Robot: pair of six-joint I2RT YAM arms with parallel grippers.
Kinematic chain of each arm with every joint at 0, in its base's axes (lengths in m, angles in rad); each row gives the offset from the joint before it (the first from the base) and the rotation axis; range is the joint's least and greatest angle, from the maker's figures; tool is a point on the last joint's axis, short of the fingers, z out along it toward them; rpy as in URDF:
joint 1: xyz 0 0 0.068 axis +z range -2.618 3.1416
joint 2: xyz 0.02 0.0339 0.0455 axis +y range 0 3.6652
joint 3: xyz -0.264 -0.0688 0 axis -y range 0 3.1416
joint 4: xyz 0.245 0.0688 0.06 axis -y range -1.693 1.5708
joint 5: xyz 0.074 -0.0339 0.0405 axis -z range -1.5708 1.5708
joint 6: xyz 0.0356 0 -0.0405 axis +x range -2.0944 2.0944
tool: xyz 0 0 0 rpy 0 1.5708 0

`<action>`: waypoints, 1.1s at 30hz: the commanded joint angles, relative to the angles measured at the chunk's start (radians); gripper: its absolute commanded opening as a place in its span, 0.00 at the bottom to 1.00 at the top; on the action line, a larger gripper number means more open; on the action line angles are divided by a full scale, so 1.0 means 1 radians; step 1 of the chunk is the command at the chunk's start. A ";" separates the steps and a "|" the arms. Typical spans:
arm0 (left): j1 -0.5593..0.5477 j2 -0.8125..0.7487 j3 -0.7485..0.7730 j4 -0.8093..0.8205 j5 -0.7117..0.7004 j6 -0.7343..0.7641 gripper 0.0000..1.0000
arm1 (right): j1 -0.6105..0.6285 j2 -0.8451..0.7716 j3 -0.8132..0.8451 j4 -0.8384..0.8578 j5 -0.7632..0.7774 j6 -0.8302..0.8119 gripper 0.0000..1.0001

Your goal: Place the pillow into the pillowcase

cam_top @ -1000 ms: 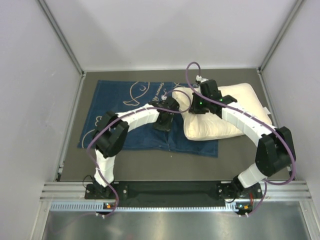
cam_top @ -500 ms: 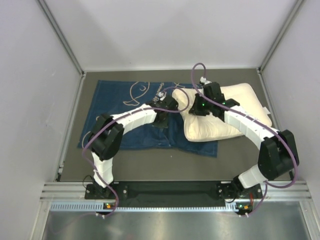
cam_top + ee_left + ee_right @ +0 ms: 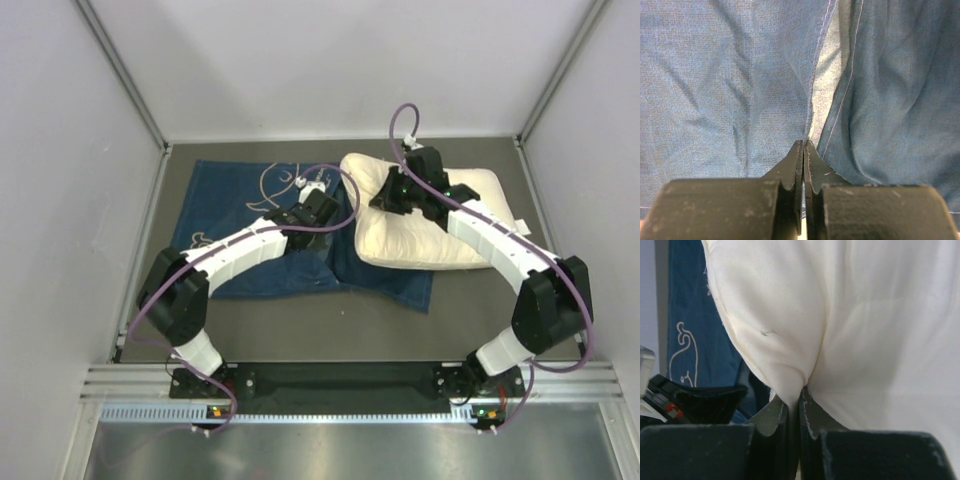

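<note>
The dark blue pillowcase [image 3: 240,215] lies flat on the mat, left of centre, with white whale drawings showing. The cream pillow [image 3: 400,240] lies to its right, its left part resting over the pillowcase's right end; no bear print shows. My left gripper [image 3: 328,232] is shut on the pillowcase's stitched hem [image 3: 812,100]; its jaws [image 3: 804,145] pinch the blue fabric [image 3: 730,90]. My right gripper [image 3: 380,200] is at the pillow's left end, shut [image 3: 794,392] on a pinched fold of pillow fabric [image 3: 880,330]. The pillowcase [image 3: 690,315] shows beyond it.
A dark grey mat [image 3: 480,310] covers the table floor. White walls with metal posts [image 3: 125,85] close in the left, back and right sides. A metal rail [image 3: 340,385] carrying both arm bases runs along the near edge.
The right gripper has carried the pillow's left end back and left, further over the pillowcase. The left arm has swung left, its gripper now shut on the pillowcase hem.
</note>
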 commanded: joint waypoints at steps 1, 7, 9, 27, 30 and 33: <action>0.004 -0.048 -0.013 0.070 -0.019 -0.031 0.00 | 0.034 0.023 0.137 0.095 -0.069 0.061 0.00; 0.002 -0.071 -0.025 0.085 -0.021 -0.040 0.00 | 0.091 0.080 0.081 0.076 -0.005 0.043 0.00; 0.002 -0.074 -0.027 0.090 -0.021 -0.040 0.00 | 0.092 0.110 0.056 0.099 -0.016 0.049 0.00; 0.002 -0.083 0.008 0.064 -0.078 -0.049 0.00 | 0.128 0.089 -0.217 0.095 0.052 -0.095 0.00; 0.002 -0.083 0.014 0.062 -0.101 -0.045 0.00 | 0.128 0.037 -0.239 0.067 0.076 -0.130 0.00; 0.002 -0.072 0.037 0.074 -0.128 -0.029 0.00 | 0.126 0.016 -0.242 0.038 0.084 -0.153 0.00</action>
